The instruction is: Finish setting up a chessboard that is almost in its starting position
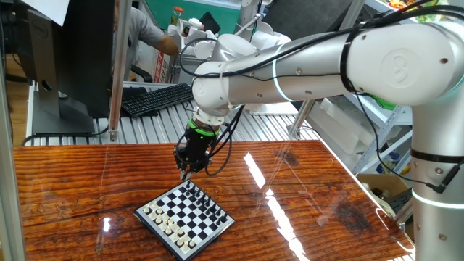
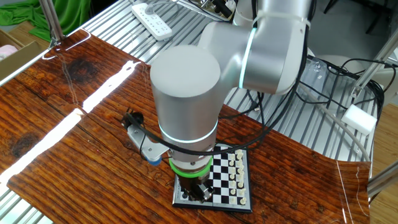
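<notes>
The chessboard [image 1: 190, 230] lies on the wooden table, small and square with a silver-grey rim. Black pieces [image 1: 206, 201] line its far right edge and white pieces [image 1: 168, 226] its near left edge. My gripper [image 1: 184, 174] hangs point down just above the board's far corner, its fingers shut; I cannot make out whether a tiny piece is pinched between them. In the other fixed view the arm's wrist covers much of the chessboard [image 2: 224, 177]. There the gripper [image 2: 198, 191] sits low over the black pieces' side, and the white pieces [image 2: 236, 177] stand to the right.
Behind the table are a keyboard [image 1: 156, 98], a monitor [image 1: 65, 51], a metal post [image 1: 116, 72] and a person [image 1: 148, 32]. A cardboard box [image 1: 380, 190] stands at the right. In the other fixed view a power strip [image 2: 152, 22] lies on the metal rollers.
</notes>
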You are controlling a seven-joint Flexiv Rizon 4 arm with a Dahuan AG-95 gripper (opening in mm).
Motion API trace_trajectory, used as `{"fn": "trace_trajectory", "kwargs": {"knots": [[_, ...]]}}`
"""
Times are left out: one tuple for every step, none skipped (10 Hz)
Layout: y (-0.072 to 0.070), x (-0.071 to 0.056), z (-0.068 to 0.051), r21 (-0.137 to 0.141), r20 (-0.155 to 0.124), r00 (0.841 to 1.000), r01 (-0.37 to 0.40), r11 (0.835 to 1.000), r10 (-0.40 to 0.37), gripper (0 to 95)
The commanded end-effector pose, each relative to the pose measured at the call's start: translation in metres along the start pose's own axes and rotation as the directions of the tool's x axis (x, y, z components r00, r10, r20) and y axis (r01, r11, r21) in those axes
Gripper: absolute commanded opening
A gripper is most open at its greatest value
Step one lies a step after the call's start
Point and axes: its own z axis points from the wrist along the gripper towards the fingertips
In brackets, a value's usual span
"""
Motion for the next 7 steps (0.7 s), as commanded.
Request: {"fn": "trace_trajectory", "kwargs": {"knots": [[0.0017, -0.0002, 0.0003, 0.004, 0.0, 1.0, 0.0, 1.0, 0.0, 0.0], [0.004, -0.0014, 0.0015, 0.015, 0.009, 1.0, -0.005, 1.0, 0.005, 0.0], [0.006, -0.0024, 0.0031, 0.033, 0.015, 1.0, -0.01, 0.999, 0.009, 0.0], [0.008, -0.0034, 0.005, 0.046, 0.019, 1.0, -0.018, 0.999, 0.017, 0.0], [0.0089, -0.0038, 0.0061, 0.052, 0.021, 1.0, -0.018, 0.998, 0.017, 0.0], [0.009, -0.0038, 0.0064, 0.057, 0.023, 1.0, -0.018, 0.998, 0.017, 0.0], [0.0096, -0.004, 0.0079, 0.077, 0.034, 0.999, -0.019, 0.997, 0.016, 0.0]]}}
